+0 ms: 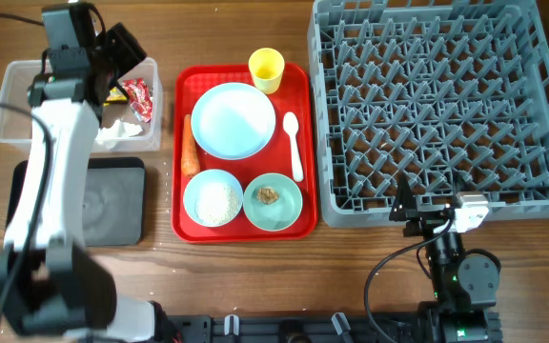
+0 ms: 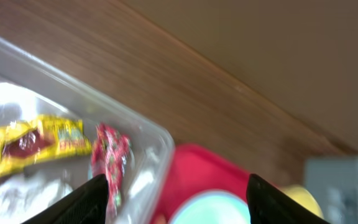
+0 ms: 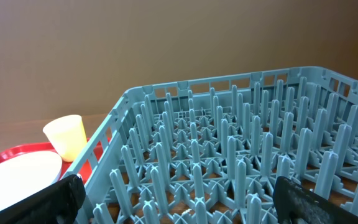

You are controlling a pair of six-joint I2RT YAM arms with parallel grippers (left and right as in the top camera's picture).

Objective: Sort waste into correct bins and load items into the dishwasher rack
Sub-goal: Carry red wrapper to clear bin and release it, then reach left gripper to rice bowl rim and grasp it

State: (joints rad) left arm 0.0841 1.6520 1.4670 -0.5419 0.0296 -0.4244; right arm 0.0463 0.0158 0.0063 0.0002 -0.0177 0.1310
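Note:
My left gripper (image 1: 122, 57) hovers over the right end of the clear tub (image 1: 12, 95), open with nothing between its fingers (image 2: 86, 202). Below it in the tub lie a yellow wrapper (image 2: 36, 142), a red wrapper (image 2: 110, 155) and white tissue (image 1: 117, 131). The black tray (image 1: 112, 200) sits in front of the tub. On the red tray (image 1: 181, 143) are the pale blue plate (image 1: 233, 119), yellow cup (image 1: 266, 69), white spoon (image 1: 294, 143), carrot (image 1: 191, 148), a bowl of rice (image 1: 212, 198) and a bowl with a brown lump (image 1: 273, 200). My right gripper (image 1: 410, 205) is open at the front edge of the grey rack (image 1: 441, 105).
The rack's upright pegs (image 3: 229, 143) fill the right wrist view, with the cup (image 3: 67, 135) and plate (image 3: 17, 174) to their left. The left arm's white link (image 1: 50, 181) stretches over the black tray and tub. Bare wood lies along the table's front.

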